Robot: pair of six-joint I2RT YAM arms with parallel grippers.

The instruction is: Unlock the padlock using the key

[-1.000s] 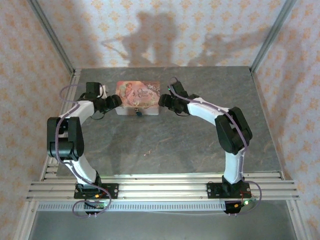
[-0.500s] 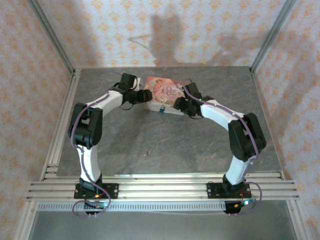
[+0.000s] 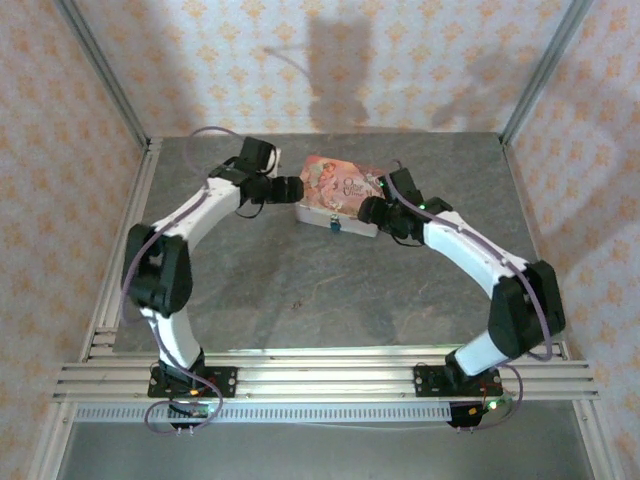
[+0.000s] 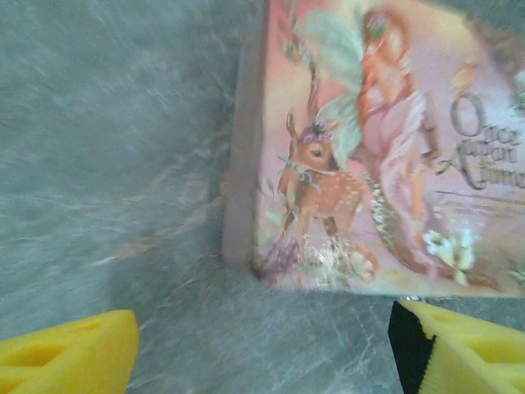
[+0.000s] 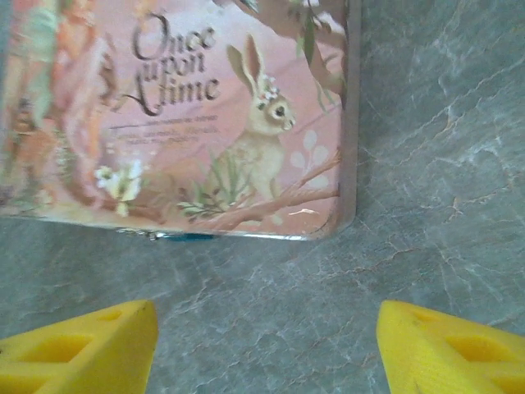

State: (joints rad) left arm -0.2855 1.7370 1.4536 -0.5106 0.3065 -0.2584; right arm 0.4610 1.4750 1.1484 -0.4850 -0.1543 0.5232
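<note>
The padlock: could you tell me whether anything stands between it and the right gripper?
Nothing visible does: only bare table lies between the right gripper, jaws open, and the padlock peeking from under the pink tin.

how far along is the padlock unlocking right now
Nothing looks done yet: the padlock hangs at the front of the tin, untouched. In hand: the left end effector and right end effector flank the tin, both open and empty. Left: gripping the key and unlocking.
</note>
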